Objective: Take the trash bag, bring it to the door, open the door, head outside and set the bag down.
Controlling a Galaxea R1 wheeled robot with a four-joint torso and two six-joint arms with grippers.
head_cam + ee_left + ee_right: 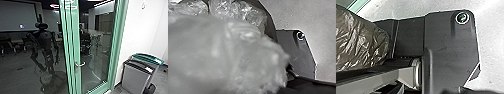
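Head view: green-framed glass door is seen ahead, upright. Metal lever handle is mounted on the stile at the door's left side. Door looks to be set in its frame; whether it's latched can't be told. Robot's own dark reflection is shown in the glass panel left of the handle. A person is seen small and dark through or in the door glass; which of the two can't be told.

Right of the door, a white wall. Two bins are stood near it, just beside each other: grey bin with a dark top in front, green-topped bin behind. Light labels are carried on both tops.

Right wrist view: trash bag, dark brownish and heavily creased, is seen low down beside the robot's dark base plate. Contact between the two can't be confirmed. Pale speckled floor is seen below.

Left wrist view: clear plastic is seen very close to the camera, blurred. More crinkled clear plastic is seen past it, bordered by a dark edge. Whether all of it is part of the bag can't be told.

Jaws, left and right: state can't be told, nor whether anything is pinched.
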